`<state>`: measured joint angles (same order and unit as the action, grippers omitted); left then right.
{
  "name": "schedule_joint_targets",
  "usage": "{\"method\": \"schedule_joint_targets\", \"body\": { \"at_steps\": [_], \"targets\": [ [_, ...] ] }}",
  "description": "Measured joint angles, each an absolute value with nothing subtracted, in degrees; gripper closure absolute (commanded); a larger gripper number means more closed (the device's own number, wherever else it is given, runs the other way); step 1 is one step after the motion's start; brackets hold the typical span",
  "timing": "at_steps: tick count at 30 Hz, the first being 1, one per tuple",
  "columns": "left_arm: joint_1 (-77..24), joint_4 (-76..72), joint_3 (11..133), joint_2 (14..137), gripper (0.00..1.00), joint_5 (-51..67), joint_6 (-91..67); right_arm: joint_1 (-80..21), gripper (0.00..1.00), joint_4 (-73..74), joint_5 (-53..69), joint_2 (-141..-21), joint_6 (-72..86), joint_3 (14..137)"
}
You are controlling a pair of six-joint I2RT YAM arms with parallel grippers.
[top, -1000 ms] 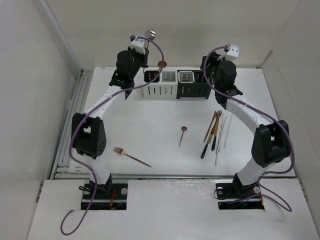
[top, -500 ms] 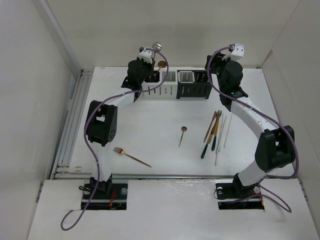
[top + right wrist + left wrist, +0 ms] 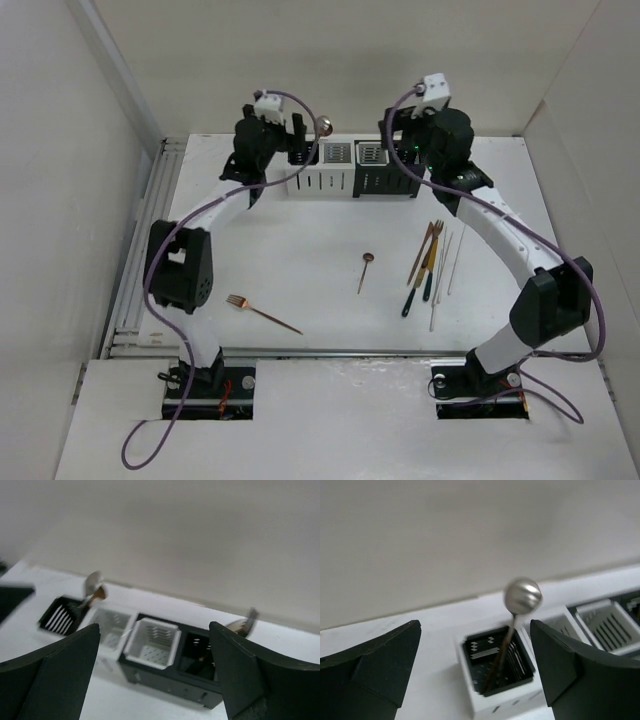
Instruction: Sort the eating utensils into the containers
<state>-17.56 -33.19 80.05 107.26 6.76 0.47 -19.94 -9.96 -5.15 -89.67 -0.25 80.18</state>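
Change: your left hand [image 3: 475, 650] just released the spoon [image 3: 522, 595] into the far-left container [image 3: 462, 655]; right hand [image 3: 155, 665] has released too and is empty.
Meaning: you still have utensils [image 3: 430, 262] waiting on the bench [image 3: 300, 240].

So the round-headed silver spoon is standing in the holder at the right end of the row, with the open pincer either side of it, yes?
No: the spoon stands in the holder at the left end of the row, as the left wrist view shows. The left pincer is indeed open either side of it.
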Motion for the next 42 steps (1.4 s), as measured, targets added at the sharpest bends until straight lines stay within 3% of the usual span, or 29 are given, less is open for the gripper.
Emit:
{"method": "schedule_joint_targets", "body": {
  "at_steps": [5,11,16,28,33,42],
  "targets": [
    [-13.3,-22.5,80.5,92.5,0.11,-7.6,-2.2,-33.0,0.07,4.8,3.0,-93.9,-7.5,87.8],
    [-2.8,-8.5,79.4,80.6,0.11,-21.5,-5.6,-50.3,0.09,21.3,8.8,-111.8,-11.9,98.0],
    [6.4,0.0,70.3,71.6,0.11,-23.3,-9.6,-56.1,0.11,31.7,10.3,-120.3,-14.2,98.3],
    [6.1,5.8,58.7,58.1,0.1,-22.2,-13.9,-66.9,0.13,32.5,8.4,-120.3,-11.1,95.4],
    [5.3,6.4,56.9,52.9,0.1,-22.6,-14.5,-69.0,0.26,31.8,3.9,-122.1,-5.2,95.6],
    [1.9,7.2,56.7,46.5,0.1,-24.6,-15.3,-69.9,0.74,29.0,-6.3,-128.6,5.4,100.3]
  ]
}}
